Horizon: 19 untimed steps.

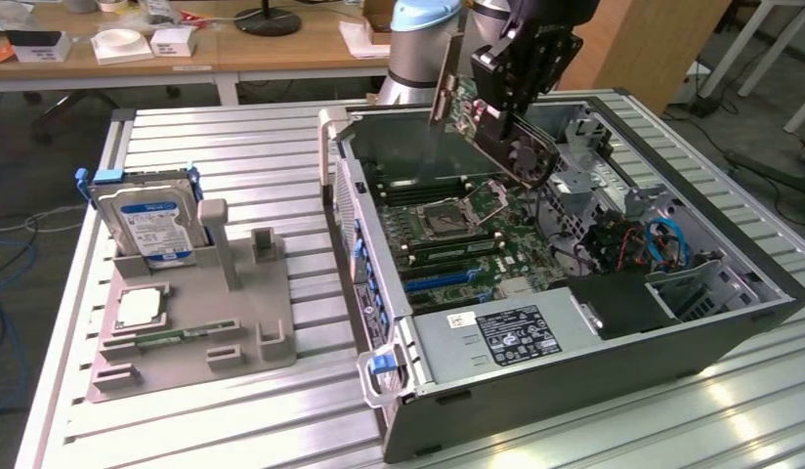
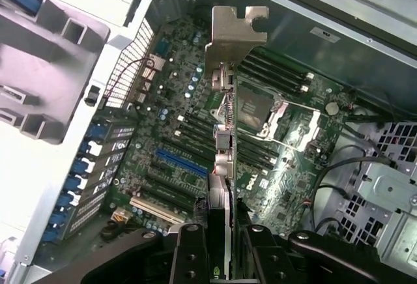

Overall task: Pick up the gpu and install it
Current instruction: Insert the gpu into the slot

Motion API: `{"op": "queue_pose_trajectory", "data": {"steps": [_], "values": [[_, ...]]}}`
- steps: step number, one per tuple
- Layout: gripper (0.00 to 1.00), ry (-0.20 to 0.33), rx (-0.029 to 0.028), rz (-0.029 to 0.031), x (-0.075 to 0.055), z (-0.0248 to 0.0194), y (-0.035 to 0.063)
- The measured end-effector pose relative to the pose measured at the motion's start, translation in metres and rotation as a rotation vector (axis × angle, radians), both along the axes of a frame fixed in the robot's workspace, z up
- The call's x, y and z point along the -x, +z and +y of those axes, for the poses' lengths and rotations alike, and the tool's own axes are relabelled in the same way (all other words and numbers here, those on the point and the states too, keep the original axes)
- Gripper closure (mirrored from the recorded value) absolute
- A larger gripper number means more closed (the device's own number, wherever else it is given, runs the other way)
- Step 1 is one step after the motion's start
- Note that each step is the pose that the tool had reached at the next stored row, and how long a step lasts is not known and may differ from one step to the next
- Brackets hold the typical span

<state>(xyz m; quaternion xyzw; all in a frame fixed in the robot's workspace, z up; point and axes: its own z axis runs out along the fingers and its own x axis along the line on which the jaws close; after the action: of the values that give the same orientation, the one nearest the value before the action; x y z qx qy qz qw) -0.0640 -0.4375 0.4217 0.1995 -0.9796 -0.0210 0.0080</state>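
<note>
gpu (image 1: 468, 112) held aloft over the open computer case (image 1: 715, 322), at 1 o'clock in the exterior view

Thin, flat, rectangular card with a dark board face crowded with small components; a silvery stamped-metal bracket with a notched tab runs along one short edge, and in the wrist view the gpu (image 2: 225, 121) shows edge-on with metal ports stacked along it. It hangs tilted, clear of the green motherboard (image 1: 468, 244), whose long slots and square processor socket lie beneath it. The black gripper (image 1: 504, 121) has its two fingers partly closed and clamped on the card's faces, one on each side, as the wrist view shows at the gripper (image 2: 225, 264). At 9 o'clock from the case, a silver hard drive (image 1: 148, 225) stands upright in a grey moulded holder (image 1: 266, 332) on the ribbed aluminium table (image 1: 246, 147)
</note>
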Motion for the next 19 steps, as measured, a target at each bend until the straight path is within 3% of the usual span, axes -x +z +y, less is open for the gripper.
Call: {"op": "queue_pose_trajectory", "data": {"steps": [19], "values": [[0.73,0.131,0.0000,0.0000,0.0000,-0.0033,0.0000]]}}
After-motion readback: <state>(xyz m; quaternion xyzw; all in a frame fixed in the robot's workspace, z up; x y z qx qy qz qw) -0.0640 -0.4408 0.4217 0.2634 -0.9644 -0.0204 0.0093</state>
